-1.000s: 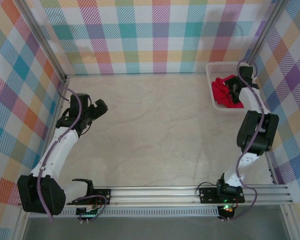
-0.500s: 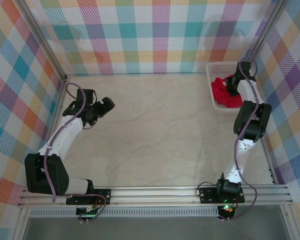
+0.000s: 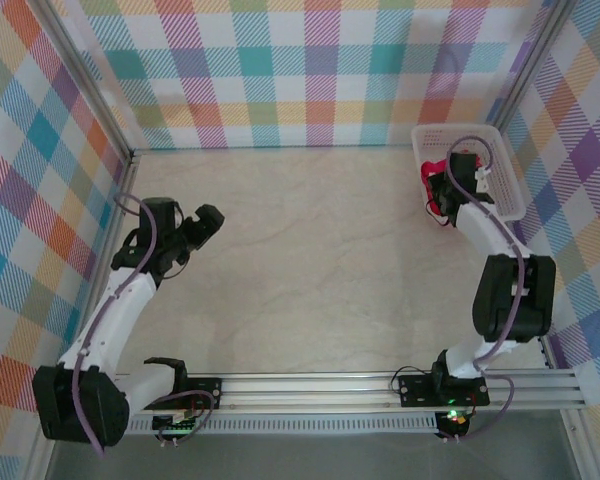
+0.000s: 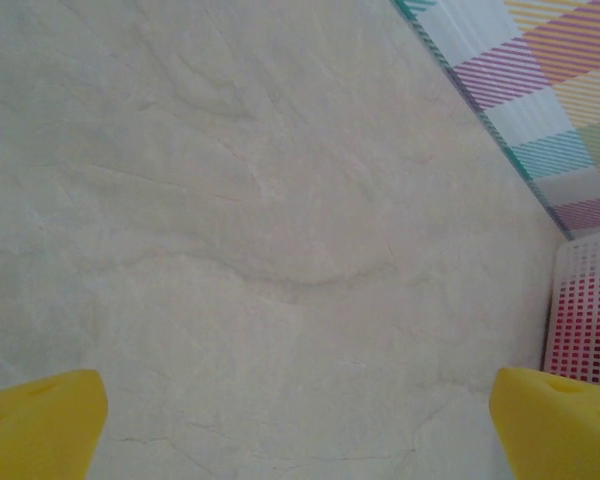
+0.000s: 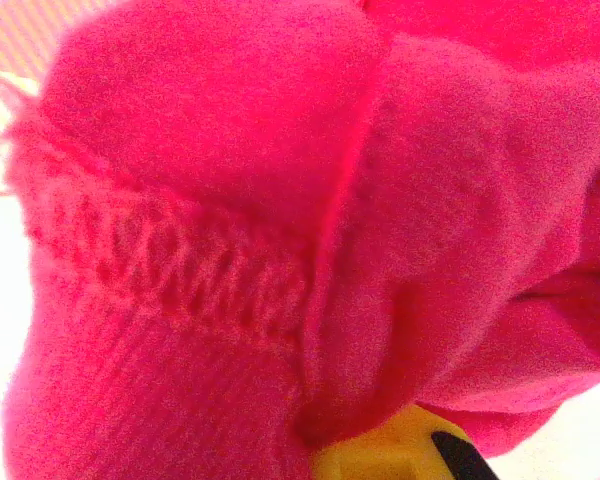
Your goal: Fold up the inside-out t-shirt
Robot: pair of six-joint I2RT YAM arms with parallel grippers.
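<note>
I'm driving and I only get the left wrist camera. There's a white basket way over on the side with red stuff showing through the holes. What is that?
Observer: A red t-shirt, bunched at the left side of the basket.
Operator: Is the other arm near it?
Observer: Yes. The right gripper is shut on the red t-shirt, with cloth pressed right up against its wrist camera.
Operator: Where's my arm?
Observer: From above, the left gripper hangs open over the left part of the table, far from the basket.
</note>
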